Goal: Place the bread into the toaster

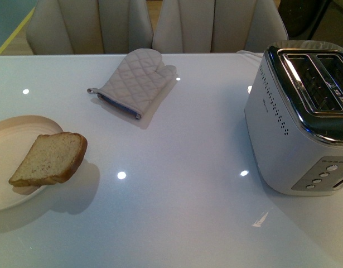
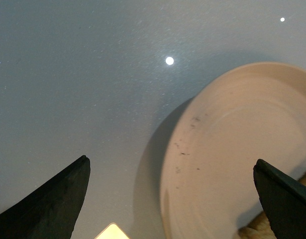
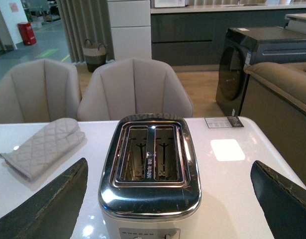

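Observation:
The bread (image 1: 49, 159), a light brown slice with a darker crust, lies on the right edge of a cream plate (image 1: 9, 139) at the table's left. A bit of its crust shows in the left wrist view (image 2: 257, 230). The silver-white toaster (image 1: 299, 123) stands at the right, both slots empty; it also shows in the right wrist view (image 3: 149, 169). My left gripper (image 2: 171, 199) is open above the plate (image 2: 232, 149), beside the bread. My right gripper (image 3: 168, 199) is open, well back from the toaster and higher than it. Neither arm shows in the front view.
A quilted beige oven mitt (image 1: 135, 81) lies at the table's back middle; it also shows in the right wrist view (image 3: 43, 147). Two beige chairs (image 1: 154, 25) stand behind the white table (image 1: 182, 184). A small card (image 3: 223, 122) lies beyond the toaster.

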You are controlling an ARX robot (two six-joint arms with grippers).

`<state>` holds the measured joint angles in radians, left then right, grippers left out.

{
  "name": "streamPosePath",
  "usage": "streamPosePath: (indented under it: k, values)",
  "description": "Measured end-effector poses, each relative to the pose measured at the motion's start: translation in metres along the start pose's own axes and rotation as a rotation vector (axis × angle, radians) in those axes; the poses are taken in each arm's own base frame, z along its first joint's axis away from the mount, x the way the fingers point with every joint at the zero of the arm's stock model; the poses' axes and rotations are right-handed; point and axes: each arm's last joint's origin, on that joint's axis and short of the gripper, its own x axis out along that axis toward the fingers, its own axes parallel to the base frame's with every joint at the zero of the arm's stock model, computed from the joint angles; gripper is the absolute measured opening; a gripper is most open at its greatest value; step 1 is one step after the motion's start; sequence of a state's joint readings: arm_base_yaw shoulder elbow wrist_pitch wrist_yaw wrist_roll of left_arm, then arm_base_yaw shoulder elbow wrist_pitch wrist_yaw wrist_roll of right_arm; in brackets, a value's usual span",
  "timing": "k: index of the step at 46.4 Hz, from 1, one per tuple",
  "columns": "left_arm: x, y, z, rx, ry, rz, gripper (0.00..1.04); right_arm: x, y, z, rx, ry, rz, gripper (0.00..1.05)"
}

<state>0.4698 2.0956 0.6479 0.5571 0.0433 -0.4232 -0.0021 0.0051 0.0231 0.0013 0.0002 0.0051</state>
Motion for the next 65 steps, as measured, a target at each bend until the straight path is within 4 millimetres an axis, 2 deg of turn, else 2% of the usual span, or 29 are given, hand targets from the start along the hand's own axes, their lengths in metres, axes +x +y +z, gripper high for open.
streamPosePath:
  k: [8, 19, 31, 41, 46, 49, 58, 65]
  values:
    - [0.020, 0.003, -0.007, 0.018, 0.038, 0.038, 0.98, 0.000, 0.000, 0.000, 0.000, 0.000, 0.000, 0.96]
    - [0.044, -0.007, -0.013, 0.053, 0.079, 0.054, 0.98, 0.000, 0.000, 0.000, 0.000, 0.000, 0.000, 0.96]
    - [0.053, -0.012, -0.021, 0.062, 0.103, 0.056, 0.67, 0.000, 0.000, 0.000, 0.000, 0.000, 0.000, 0.96]
    - [0.058, -0.013, -0.030, 0.054, 0.119, 0.053, 0.25, 0.000, 0.000, 0.000, 0.000, 0.000, 0.000, 0.96]
    - [0.057, -0.015, -0.030, 0.049, 0.111, 0.028, 0.08, 0.000, 0.000, 0.000, 0.000, 0.000, 0.000, 0.96]
    - [0.056, -0.017, -0.031, 0.045, 0.111, 0.015, 0.05, 0.000, 0.000, 0.000, 0.000, 0.000, 0.000, 0.96]
    - [0.053, -0.024, -0.038, 0.044, 0.119, -0.002, 0.05, 0.000, 0.000, 0.000, 0.000, 0.000, 0.000, 0.96]
    - [0.045, -0.038, -0.054, 0.080, 0.145, -0.040, 0.05, 0.000, 0.000, 0.000, 0.000, 0.000, 0.000, 0.96]
